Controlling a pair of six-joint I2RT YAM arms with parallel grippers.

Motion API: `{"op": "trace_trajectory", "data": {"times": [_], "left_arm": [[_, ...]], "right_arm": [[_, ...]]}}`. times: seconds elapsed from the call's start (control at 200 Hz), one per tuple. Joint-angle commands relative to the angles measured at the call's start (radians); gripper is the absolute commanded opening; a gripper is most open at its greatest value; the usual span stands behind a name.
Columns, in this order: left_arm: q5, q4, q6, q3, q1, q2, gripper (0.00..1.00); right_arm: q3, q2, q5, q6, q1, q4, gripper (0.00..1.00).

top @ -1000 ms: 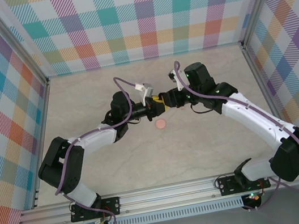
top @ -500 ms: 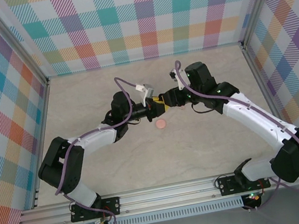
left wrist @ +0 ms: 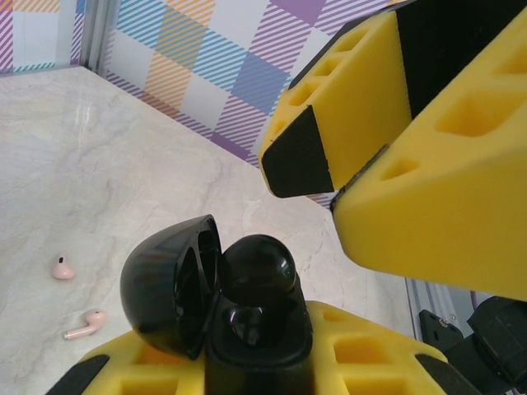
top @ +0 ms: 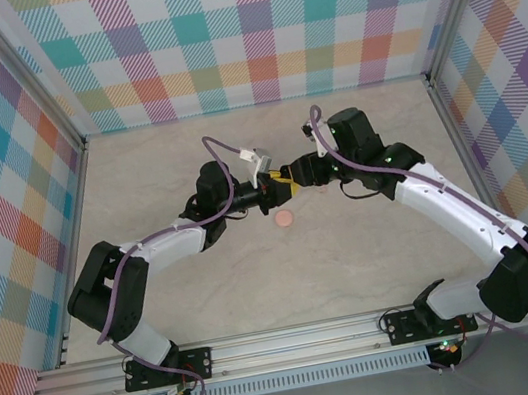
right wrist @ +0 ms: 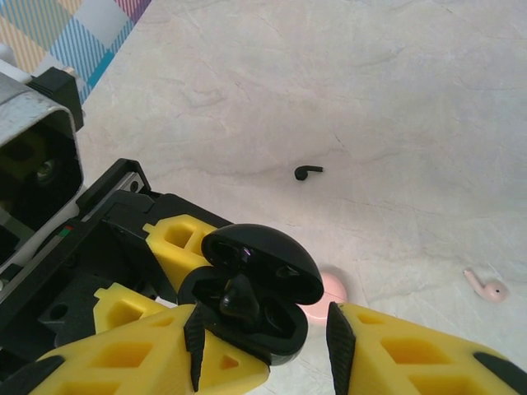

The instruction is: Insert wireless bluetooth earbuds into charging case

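Note:
My left gripper (left wrist: 259,366) is shut on the black charging case (left wrist: 247,329), whose lid (left wrist: 169,280) stands open. A black earbud (right wrist: 239,298) sits in the case and sticks up from its well. My right gripper (right wrist: 265,341) is open, its fingers on either side of the case without touching the earbud. In the top view the two grippers (top: 272,194) (top: 293,176) meet mid-table. A second black earbud (right wrist: 308,172) lies on the table beyond the case. Two pale pink earbuds (left wrist: 62,267) (left wrist: 85,323) lie apart on the table.
A round pink case (top: 284,218) rests on the marble table just near of the grippers, partly hidden behind the black case in the right wrist view. Plaid walls and a metal frame (top: 455,125) enclose the table on three sides.
My right gripper's jaws have spread wider and it has drawn slightly back from the case. The left gripper keeps its hold on the case and has not moved.

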Motion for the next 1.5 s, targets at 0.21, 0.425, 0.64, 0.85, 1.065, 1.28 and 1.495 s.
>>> {"op": "trace_trajectory", "data": {"times": [0.21,0.425,0.64,0.85,1.065,1.28,1.495], "left_arm": [[0.032,-0.005,0.033,0.026,-0.001,-0.04,0.04],[0.044,-0.006,0.034,0.03,-0.001,-0.04,0.04],[0.055,-0.006,0.037,0.029,-0.001,-0.044,0.04],[0.057,-0.016,0.052,0.031,-0.005,-0.051,0.04],[0.044,-0.051,0.076,0.036,-0.011,-0.058,0.04],[-0.003,-0.072,0.075,0.032,-0.01,-0.067,0.04],[-0.002,-0.155,0.118,0.026,-0.011,-0.114,0.04]], "right_arm": [[0.051,0.024,-0.012,-0.009,0.006,-0.039,0.46],[0.066,0.05,-0.036,-0.014,0.005,-0.057,0.47],[0.073,0.066,0.016,0.002,0.005,-0.078,0.47],[0.101,0.085,0.033,0.014,0.005,-0.115,0.49],[0.115,0.082,0.002,0.013,0.005,-0.125,0.52],[0.107,0.021,0.083,0.044,0.004,-0.11,0.53],[0.104,-0.002,0.21,0.118,-0.057,-0.156,0.53]]}}
